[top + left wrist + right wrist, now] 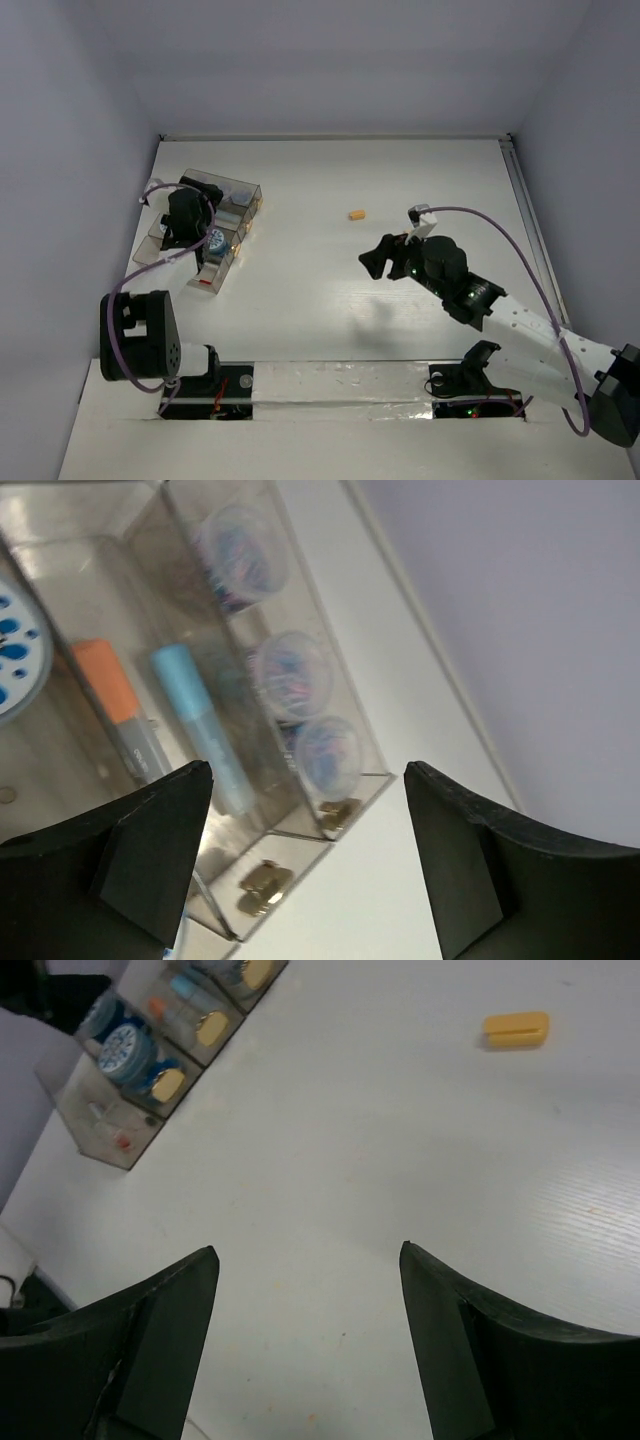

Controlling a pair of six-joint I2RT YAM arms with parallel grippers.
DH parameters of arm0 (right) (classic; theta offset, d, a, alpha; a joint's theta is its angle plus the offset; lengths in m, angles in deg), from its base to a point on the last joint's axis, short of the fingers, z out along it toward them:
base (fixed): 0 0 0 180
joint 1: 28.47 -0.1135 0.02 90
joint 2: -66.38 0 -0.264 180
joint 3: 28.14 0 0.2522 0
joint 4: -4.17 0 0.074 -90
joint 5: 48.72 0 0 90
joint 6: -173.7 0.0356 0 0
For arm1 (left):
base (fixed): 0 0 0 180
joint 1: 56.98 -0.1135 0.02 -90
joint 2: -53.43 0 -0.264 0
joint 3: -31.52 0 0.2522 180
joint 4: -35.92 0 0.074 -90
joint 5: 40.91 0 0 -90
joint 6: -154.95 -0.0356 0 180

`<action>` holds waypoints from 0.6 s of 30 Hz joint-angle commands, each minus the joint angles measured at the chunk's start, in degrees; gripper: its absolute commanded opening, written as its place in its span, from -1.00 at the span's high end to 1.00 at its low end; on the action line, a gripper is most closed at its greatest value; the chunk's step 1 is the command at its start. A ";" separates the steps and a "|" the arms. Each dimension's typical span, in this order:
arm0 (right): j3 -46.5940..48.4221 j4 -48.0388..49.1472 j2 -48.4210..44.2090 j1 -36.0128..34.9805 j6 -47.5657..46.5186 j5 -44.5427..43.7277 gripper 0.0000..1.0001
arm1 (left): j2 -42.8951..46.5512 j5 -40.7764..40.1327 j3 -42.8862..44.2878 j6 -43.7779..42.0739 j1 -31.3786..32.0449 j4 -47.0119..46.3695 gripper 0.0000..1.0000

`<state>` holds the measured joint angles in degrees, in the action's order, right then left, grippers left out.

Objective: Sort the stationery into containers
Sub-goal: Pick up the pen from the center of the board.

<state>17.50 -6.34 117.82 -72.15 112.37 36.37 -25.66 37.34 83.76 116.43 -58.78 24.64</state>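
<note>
Over on the left side of the table (pixel 300 310) the left gripper (pixel 188 215) hangs right above the containers (pixel 243 200), its two dark fingers (pixel 150 840) spread wide with nothing between them. Looking down through that gap, one narrow bin has three lilac tubs (pixel 290 672) in a row, and the bin beside it holds an orange marker (pixel 110 685) and a blue marker (pixel 195 715) lying side by side, with a blue-topped tub (pixel 15 650) just showing at the edge. The right gripper (pixel 378 258) is out over the bare middle of the table, well apart from the bins, and it too is gaping open and carrying nothing. A little yellow-orange piece (pixel 356 214) lies alone on the table beyond it, not touching anything (what sort of stationery it is I can't make out). Something small and red (pixel 122 1143) sits in the nearest clear bin.
</note>
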 commanded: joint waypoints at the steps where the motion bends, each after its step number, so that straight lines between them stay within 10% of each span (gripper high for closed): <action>1: 4.24 -2.62 1.73 3.07 -1.94 -5.98 -0.55 | 6.22 1.72 1.07 -2.70 1.36 -4.05 -0.50; 5: 6.00 -6.49 5.50 8.78 -2.56 -8.89 -0.24 | 12.01 6.81 2.65 -5.42 5.13 -6.16 -0.50; 18: 13.91 -13.80 23.34 25.03 -6.16 -5.58 -0.37 | 21.60 37.02 3.10 -16.41 22.28 1.29 -0.73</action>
<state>27.99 -19.67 138.67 -50.56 108.22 28.35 -6.75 63.55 87.39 103.99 -36.99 23.68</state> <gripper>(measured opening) 0.678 0.861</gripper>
